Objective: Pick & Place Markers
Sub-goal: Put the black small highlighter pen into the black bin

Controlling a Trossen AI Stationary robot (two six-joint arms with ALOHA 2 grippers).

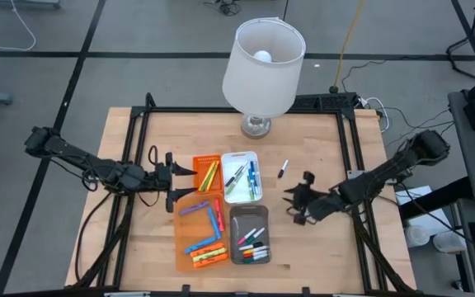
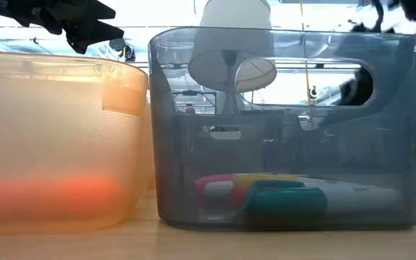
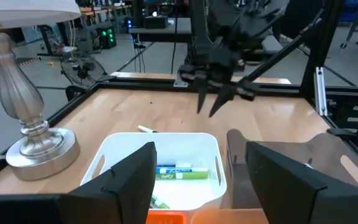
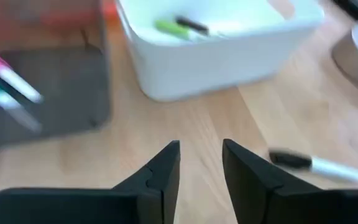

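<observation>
- Plainly, one loose marker [image 1: 283, 169] lies bare on the table [image 1: 320, 132], right of centre in the high view, just right of the white tray [image 1: 242, 157] and apart from it.
- Its long axis runs on a slant, cap end toward the lower left of that frame, pale end toward the upper right.
- Below and slightly right of it in the high view hovers the right gripper [image 1: 297, 202], near but not touching; the marker lies up-frame and a little left of the fingertips.
- From the right wrist view, the right gripper [image 4: 201, 165] is parted with nothing between its fingers [image 4: 163, 168], and the marker [image 4: 316, 165] sits off to the right of the gap, not lined up with it.
- My judgement: this arm is the nearer one, and it would need to shift sideways and turn so the fingers straddle the marker across its length.
- At centre-left of the high view the left gripper [image 1: 174, 186] waits, spread wide and empty, by the orange tray [image 1: 186, 247]; the trays sit between it and the marker.
</observation>
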